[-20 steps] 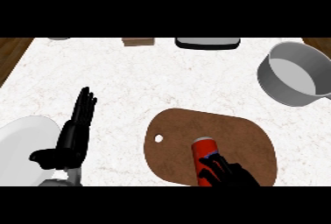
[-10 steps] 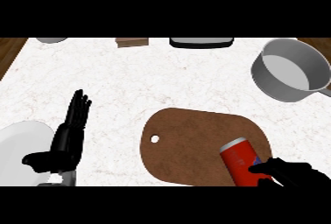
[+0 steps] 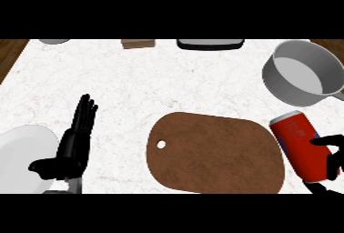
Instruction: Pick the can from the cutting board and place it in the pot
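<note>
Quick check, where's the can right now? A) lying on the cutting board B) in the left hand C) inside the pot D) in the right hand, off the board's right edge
D: the right hand has its fingers curled round the red can, which sits past the right edge of the cutting board and below the pot.

Even, bright light falls from overhead on the white counter, with barely any shadows or glare throughout

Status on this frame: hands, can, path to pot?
Right hand curled round red cylindrical can, off brown cutting board. Left hand open, resting. Grey metal pot ahead, nothing between.
</note>
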`<state>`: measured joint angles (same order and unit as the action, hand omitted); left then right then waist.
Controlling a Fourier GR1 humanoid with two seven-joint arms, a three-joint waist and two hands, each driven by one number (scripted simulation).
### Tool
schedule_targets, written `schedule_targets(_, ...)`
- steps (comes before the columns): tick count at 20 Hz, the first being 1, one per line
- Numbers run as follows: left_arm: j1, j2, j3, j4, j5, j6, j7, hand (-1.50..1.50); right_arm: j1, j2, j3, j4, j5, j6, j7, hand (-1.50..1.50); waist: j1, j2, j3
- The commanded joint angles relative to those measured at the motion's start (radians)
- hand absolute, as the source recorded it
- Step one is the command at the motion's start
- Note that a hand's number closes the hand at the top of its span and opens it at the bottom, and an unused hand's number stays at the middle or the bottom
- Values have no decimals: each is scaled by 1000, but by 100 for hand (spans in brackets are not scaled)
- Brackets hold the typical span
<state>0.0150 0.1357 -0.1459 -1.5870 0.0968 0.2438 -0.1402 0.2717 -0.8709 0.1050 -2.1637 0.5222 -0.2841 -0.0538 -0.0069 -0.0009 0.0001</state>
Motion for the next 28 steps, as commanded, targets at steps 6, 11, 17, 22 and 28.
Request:
schedule_targets(6, -25, -8, 11, -6, -10, -14, 23, 0, -215, 5, -219, 389, -177, 129, -158, 150, 14, 3, 0)
schedule_targets(11, -20, -26, -25, -54, -32, -4, 77, 0, -419, 24, -213, 718, -138, 153, -274, 150, 28, 4, 1)
schedule_targets(17, -67, -11, 42, 33, -5, -48, 17, 0, -655, 43, -208, 1085, -81, 194, -421, 150, 31, 7, 1)
schedule_targets(22, -6, -22, -12, -70, -28, -40, 70, 0, -790, 55, -150, 1346, 12, 226, -507, 150, 50, 9, 2)
schedule_targets(28, -59, -14, 21, 5, -30, -56, 41, 0, -922, 99, -139, 1673, 115, 164, -565, 150, 52, 15, 3)
